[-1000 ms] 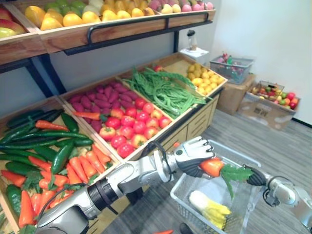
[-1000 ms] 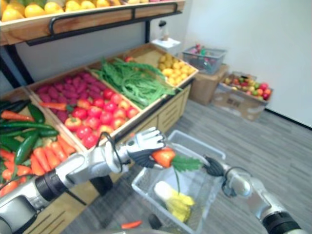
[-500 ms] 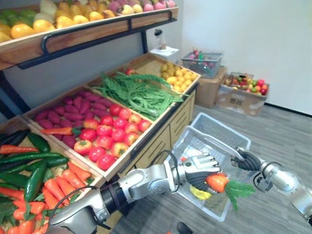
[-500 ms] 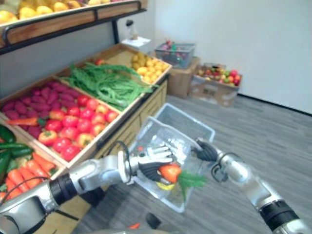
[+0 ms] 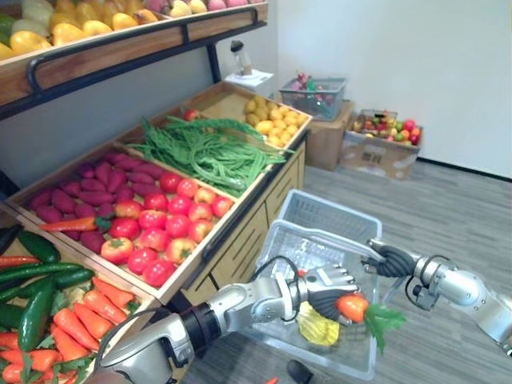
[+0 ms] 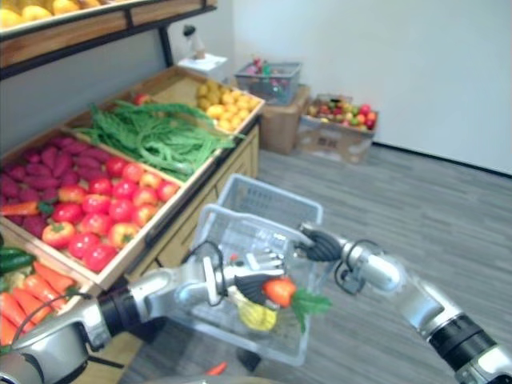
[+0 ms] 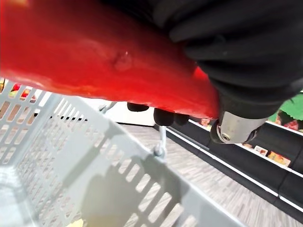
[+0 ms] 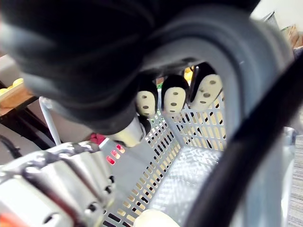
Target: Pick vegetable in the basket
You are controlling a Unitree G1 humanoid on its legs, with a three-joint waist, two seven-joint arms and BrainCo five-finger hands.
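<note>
My left hand [image 5: 326,283] is shut on an orange-red carrot [image 5: 352,306] with green leaves [image 5: 385,318]. It holds the carrot just above the near right part of the grey wire basket [image 5: 318,214], and the leaves hang past the basket's right rim. In the left wrist view the carrot [image 7: 94,52] lies against the palm, above the basket's wall [image 7: 99,170]. A yellow and white vegetable [image 5: 317,326] lies in the basket. My right hand [image 5: 391,262] is shut on the basket's handle [image 8: 239,71] and holds the basket up off the floor.
A wooden produce stand [image 5: 240,210] runs along the left, with tomatoes [image 5: 164,220], green beans [image 5: 204,150], carrots [image 5: 68,324] and yellow fruit [image 5: 274,122]. Cardboard boxes of fruit [image 5: 380,148] and another grey basket [image 5: 318,96] stand by the far wall. Grey floor [image 5: 448,208] lies to the right.
The whole view has swung along the stand. My left hand has come down with the carrot toward the basket's near right side. The right hand stays on the handle.
</note>
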